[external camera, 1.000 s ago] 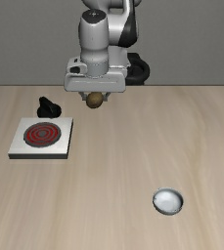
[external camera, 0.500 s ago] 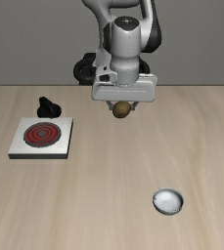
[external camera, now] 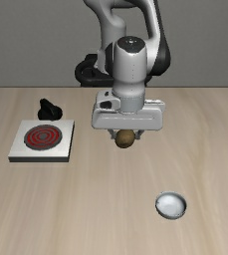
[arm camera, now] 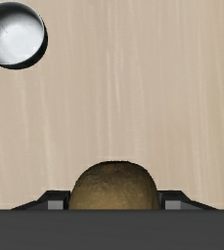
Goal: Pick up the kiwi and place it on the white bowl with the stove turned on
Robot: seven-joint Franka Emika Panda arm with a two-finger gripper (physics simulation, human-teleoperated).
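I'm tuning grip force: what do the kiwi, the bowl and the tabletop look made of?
The kiwi: matte brown mottled skin, fruit-like. The bowl: glossy white, perhaps glazed ceramic, given bright highlights. The tabletop: pale matte wood, faint grain streaks.

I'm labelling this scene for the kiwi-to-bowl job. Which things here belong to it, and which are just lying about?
Belongs to the job: kiwi, held in the gripper; white bowl; stove.
Just lying about: black object beside the stove; the table underneath.
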